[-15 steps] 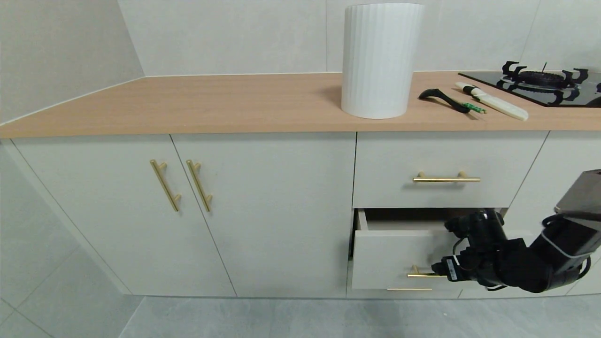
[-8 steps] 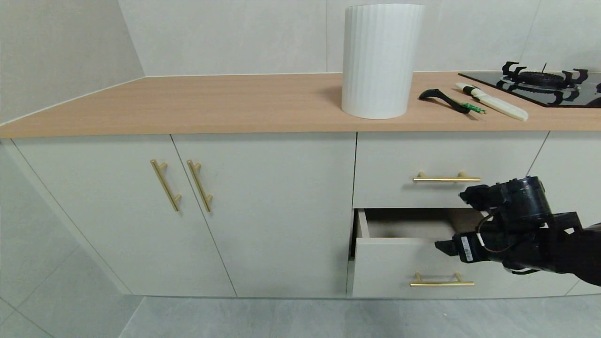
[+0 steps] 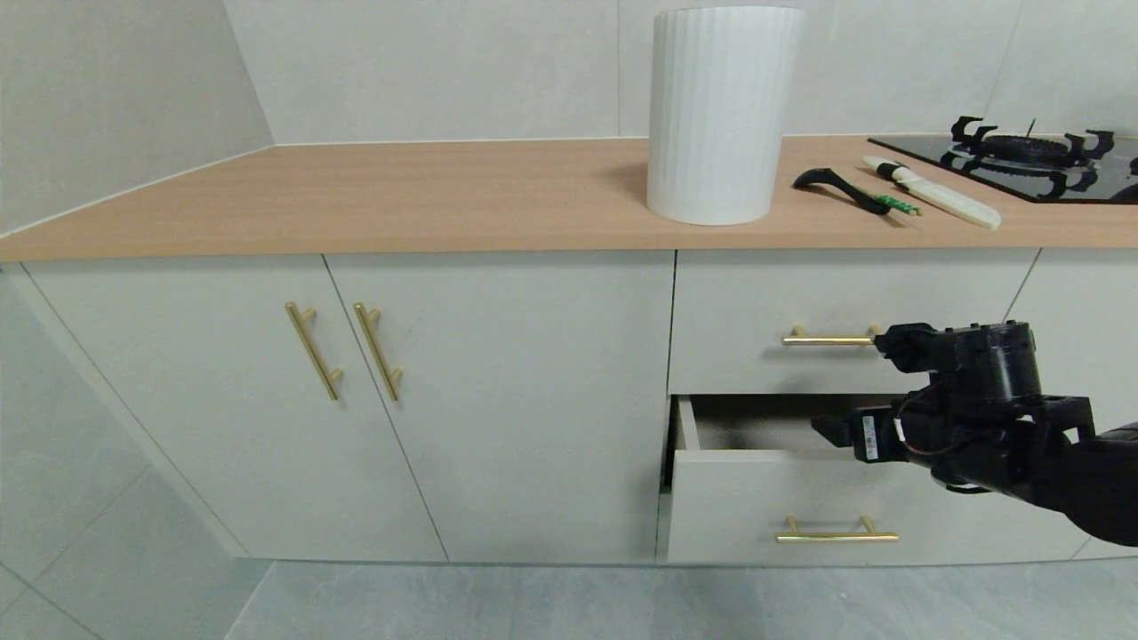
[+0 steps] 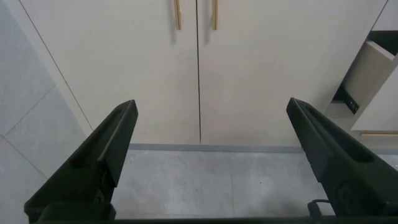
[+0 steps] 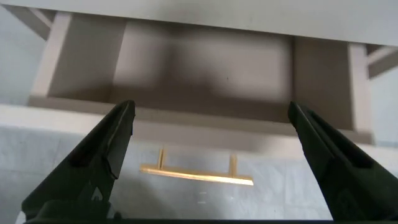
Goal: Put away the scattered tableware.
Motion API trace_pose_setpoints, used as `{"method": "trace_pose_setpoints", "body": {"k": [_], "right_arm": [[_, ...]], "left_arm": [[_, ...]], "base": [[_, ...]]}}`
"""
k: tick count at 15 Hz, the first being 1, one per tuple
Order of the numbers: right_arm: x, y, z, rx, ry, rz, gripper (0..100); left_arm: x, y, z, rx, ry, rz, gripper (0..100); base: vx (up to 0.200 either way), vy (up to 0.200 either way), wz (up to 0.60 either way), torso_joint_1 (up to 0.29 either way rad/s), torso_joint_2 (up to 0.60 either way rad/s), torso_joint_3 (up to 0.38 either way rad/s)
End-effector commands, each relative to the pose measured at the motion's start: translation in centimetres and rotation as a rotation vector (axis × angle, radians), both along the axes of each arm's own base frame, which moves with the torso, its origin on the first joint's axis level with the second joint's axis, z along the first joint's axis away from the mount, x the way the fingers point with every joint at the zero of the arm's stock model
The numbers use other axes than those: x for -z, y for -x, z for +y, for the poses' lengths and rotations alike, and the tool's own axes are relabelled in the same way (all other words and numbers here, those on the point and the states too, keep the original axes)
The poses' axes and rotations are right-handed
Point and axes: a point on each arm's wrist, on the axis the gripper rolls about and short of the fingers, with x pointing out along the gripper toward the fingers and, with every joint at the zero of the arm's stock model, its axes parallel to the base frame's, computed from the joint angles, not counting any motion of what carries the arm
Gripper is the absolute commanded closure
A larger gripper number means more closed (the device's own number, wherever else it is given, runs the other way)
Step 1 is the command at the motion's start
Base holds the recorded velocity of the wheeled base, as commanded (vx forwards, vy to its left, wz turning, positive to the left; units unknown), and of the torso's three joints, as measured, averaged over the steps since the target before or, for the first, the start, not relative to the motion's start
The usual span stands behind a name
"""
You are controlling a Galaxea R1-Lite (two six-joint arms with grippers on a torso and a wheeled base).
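A black spoon (image 3: 837, 188), a small green-handled piece (image 3: 898, 206) and a white knife (image 3: 933, 193) lie on the wooden counter (image 3: 400, 200), right of a tall white ribbed container (image 3: 716, 111). Below them the lower drawer (image 3: 756, 502) stands pulled out; its inside (image 5: 205, 68) looks empty. My right gripper (image 3: 858, 387) hovers open just above the drawer's front edge, in front of the opening, holding nothing. In the right wrist view the right gripper (image 5: 210, 109) spans the drawer, with the gold handle (image 5: 196, 175) beneath. My left gripper (image 4: 208, 109) is open and empty, low before the double cabinet doors (image 4: 199, 62).
A black gas hob (image 3: 1022, 158) sits at the counter's far right. The upper drawer (image 3: 845, 320) is closed, its gold handle (image 3: 827, 339) close to my right gripper. Two cabinet doors with gold handles (image 3: 342, 351) are closed at the left. Grey tiled floor (image 3: 533, 604) lies below.
My right gripper left the lower drawer's handle and rose to the level of the drawer opening. The drawer came out slightly farther and stays open.
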Motion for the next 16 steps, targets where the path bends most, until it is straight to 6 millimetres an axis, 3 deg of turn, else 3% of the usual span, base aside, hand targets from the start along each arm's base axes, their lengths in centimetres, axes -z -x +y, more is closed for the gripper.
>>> {"method": "trace_pose_setpoints", "body": {"k": [1, 4, 8, 11, 16], "right_arm": [[2.5, -1.0, 0.3, 0.001, 0.012, 0.048, 0], [4.9, -2.2, 0.6, 0.006, 0.004, 0.012, 0], [6.7, -3.4, 0.7, 0.048, 0.017, -0.036, 0], [6.8, -3.2, 0.6, 0.048, 0.022, -0.029, 0], [5.2, -2.1, 0.4, 0.037, 0.028, 0.003, 0]], "left_arm": [[0.0, 0.0, 0.0, 0.000, 0.000, 0.001, 0], [0.0, 0.0, 0.0, 0.000, 0.000, 0.001, 0], [0.0, 0.0, 0.0, 0.000, 0.000, 0.001, 0], [0.0, 0.0, 0.0, 0.000, 0.000, 0.001, 0], [0.0, 0.0, 0.0, 0.000, 0.000, 0.001, 0]], "base": [[0.000, 0.000, 0.00, 0.000, 0.00, 0.000], [0.000, 0.000, 0.00, 0.000, 0.00, 0.000], [0.000, 0.000, 0.00, 0.000, 0.00, 0.000], [0.000, 0.000, 0.00, 0.000, 0.00, 0.000], [0.000, 0.000, 0.00, 0.000, 0.00, 0.000]]}}
